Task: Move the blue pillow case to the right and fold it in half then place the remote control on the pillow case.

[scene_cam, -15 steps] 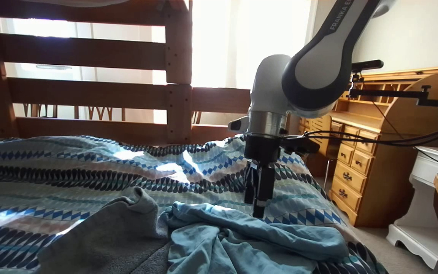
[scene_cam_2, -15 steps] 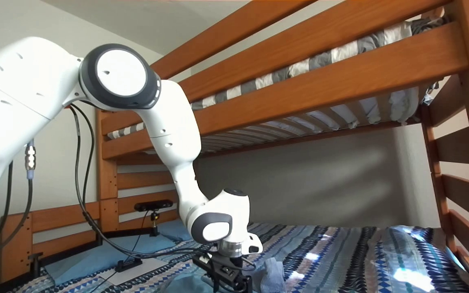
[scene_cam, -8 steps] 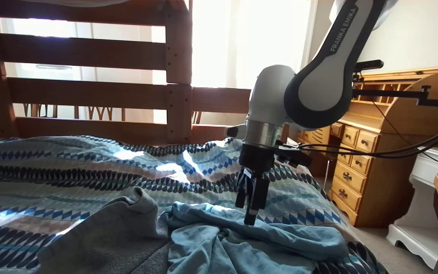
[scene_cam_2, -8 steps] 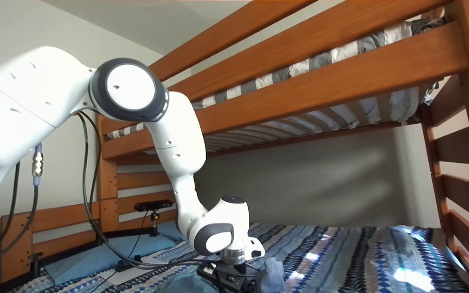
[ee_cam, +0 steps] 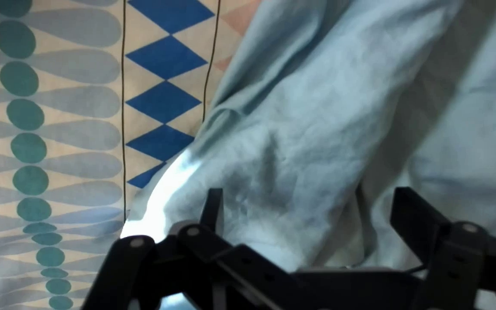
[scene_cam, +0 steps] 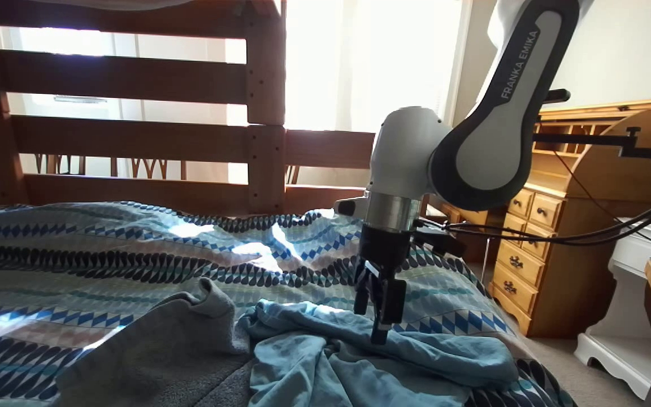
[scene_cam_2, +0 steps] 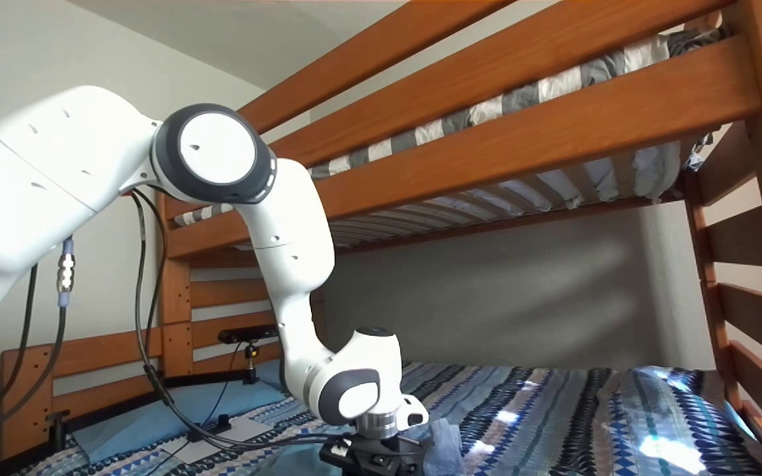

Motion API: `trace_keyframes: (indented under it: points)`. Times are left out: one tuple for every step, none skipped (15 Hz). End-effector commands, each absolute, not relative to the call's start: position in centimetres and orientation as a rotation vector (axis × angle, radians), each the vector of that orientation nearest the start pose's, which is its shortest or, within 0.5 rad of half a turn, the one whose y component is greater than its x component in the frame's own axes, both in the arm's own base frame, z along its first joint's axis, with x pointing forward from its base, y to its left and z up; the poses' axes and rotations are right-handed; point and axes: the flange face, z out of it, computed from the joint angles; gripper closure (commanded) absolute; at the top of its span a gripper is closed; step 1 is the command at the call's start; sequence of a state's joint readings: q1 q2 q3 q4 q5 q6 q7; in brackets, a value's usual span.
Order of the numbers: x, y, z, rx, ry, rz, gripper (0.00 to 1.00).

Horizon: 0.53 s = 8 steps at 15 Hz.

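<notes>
Hanging the claw (ee_cam: 309, 200) fingertips-down above the blue pillow case (scene_cam: 410, 362), holding its two fingers (ee_cam: 213, 211) well apart in the wrist view. Overlapping the cloth's upper ridge with one fingertip (scene_cam: 379, 336) in an exterior view, but giving no way to tell whether touching it or just above it. As for the blue pillow case, lying rumpled on the bench (scene_cam: 111, 294) near the right-hand edge in that view, bunching into a thick roll on the far side and sagging in loose folds on the near side. Meeting a grey towel (scene_cam: 173, 345) on the left, touching it, farther in from that edge.

Wearing a patterned bedspread (ee_cam: 80, 107), showing blue diamonds and teal ovals just beside the cloth. Backing onto wooden bunk rails (scene_cam: 133, 135) along the bench's far edge. Facing a roll-top desk (scene_cam: 580, 265) and a white side table (scene_cam: 636, 294) beyond the right-hand edge. Arching over the bench on a white arm (scene_cam_2: 292, 225) in an exterior view, carrying black cables (scene_cam_2: 156, 382) alongside. Bearing light blue fabric (scene_cam_2: 176, 406) and a black camera (scene_cam_2: 245, 334) along the edge at that view's left.
</notes>
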State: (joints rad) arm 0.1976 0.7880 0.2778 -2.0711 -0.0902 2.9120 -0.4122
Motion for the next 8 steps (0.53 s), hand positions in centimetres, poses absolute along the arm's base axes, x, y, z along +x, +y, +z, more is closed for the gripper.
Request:
trace_keyframes:
  points:
    - [50.2, 28.4, 5.8, -2.696, -1.320, -0.144, 0.00]
    - [50.1, 28.5, 5.6, -2.695, -1.330, -0.142, 0.02]
    - [50.1, 28.6, 5.4, -2.696, -1.341, -0.140, 0.23]
    - [50.1, 28.7, 5.1, -2.698, -1.348, -0.134, 0.27]
    - [50.1, 28.7, 4.9, -2.698, -1.358, -0.131, 0.31]
    - [50.2, 28.6, 4.7, -2.698, -1.366, -0.130, 0.38]
    - [50.2, 28.6, 4.5, -2.702, -1.375, -0.124, 0.47]
    - [50.3, 28.5, 4.3, -2.704, -1.379, -0.118, 0.53]
